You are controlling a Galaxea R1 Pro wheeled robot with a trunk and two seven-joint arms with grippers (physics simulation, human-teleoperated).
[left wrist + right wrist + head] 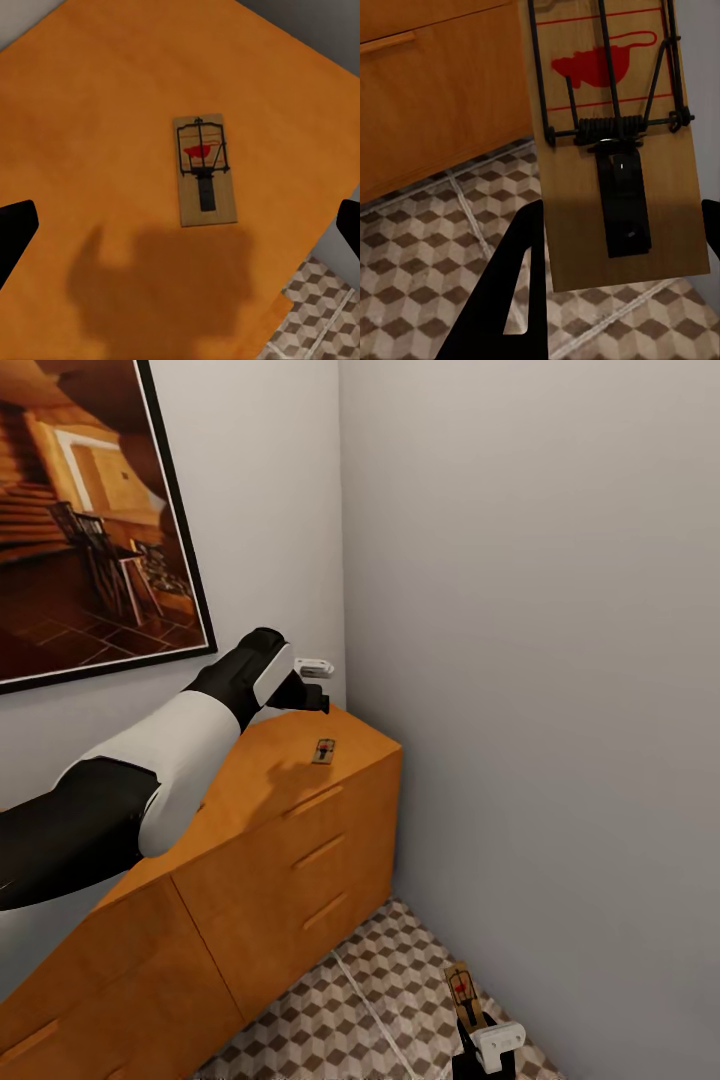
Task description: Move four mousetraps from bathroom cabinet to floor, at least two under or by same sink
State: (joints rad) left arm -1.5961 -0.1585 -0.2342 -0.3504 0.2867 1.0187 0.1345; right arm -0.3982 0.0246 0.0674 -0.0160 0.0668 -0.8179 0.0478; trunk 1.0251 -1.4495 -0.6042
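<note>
One mousetrap [323, 750] [204, 169], a tan board with dark wire and a red mark, lies flat on the top of the orange-brown cabinet [262, 785] [97, 112] near its far end. My left gripper [314, 688] [180, 229] hovers above it, open, its dark fingertips [15, 234] wide apart on either side. Low over the bathroom floor [340, 1010] [427, 255], my right gripper [484, 1038] [622, 217] is shut on a second mousetrap [461, 988] [615, 142], which it holds roughly flat by one end. The sink is out of view.
The cabinet's drawer fronts [300, 880] [435, 90] face a narrow strip of tiled floor bounded by a grey wall [550, 660] on the right. A framed picture [90, 520] hangs on the wall behind the cabinet.
</note>
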